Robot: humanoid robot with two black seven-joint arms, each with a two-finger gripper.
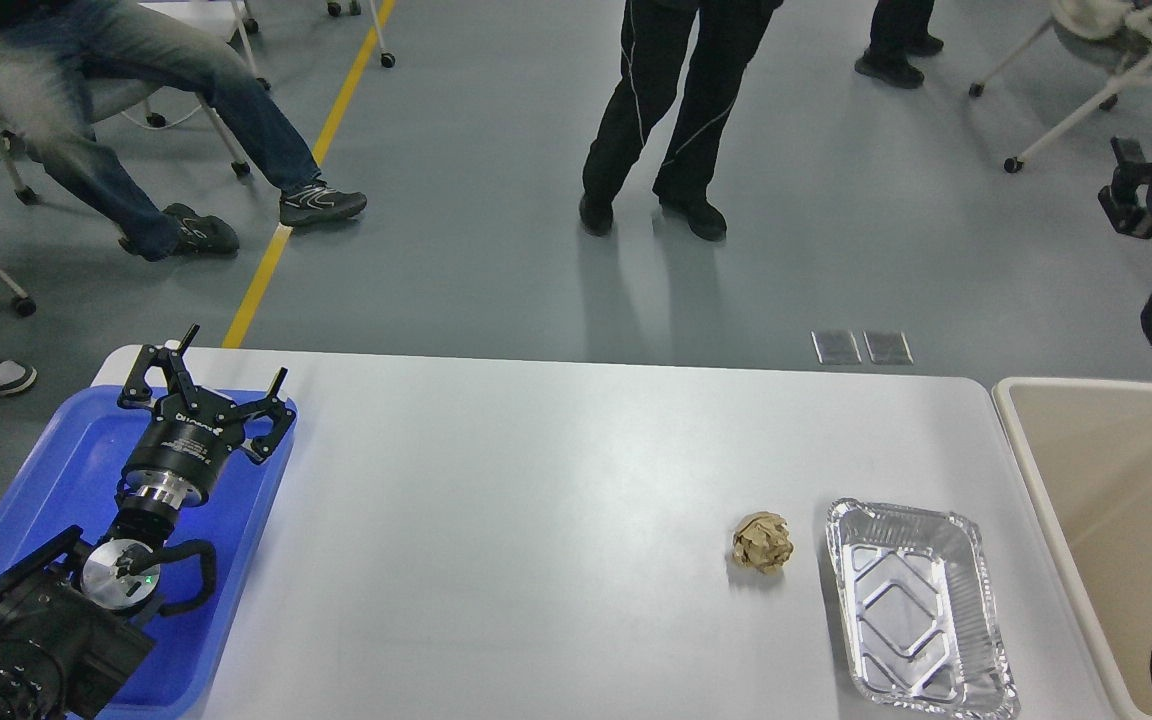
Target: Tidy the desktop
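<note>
The white desktop fills the lower middle of the view, with a crumpled brown paper ball just beside an empty foil pan toward its right end. The left gripper hovers over the blue tray at the table's left end, fingers spread apart and holding nothing. The right gripper sits at the far right edge above the beige bin, seen too dark and side-on to tell how its fingers stand.

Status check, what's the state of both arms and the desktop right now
Left gripper open, empty, over blue tray. Right gripper off-table, fingers unclear. Desktop: paper ball, foil pan. Path unobstructed.
</note>
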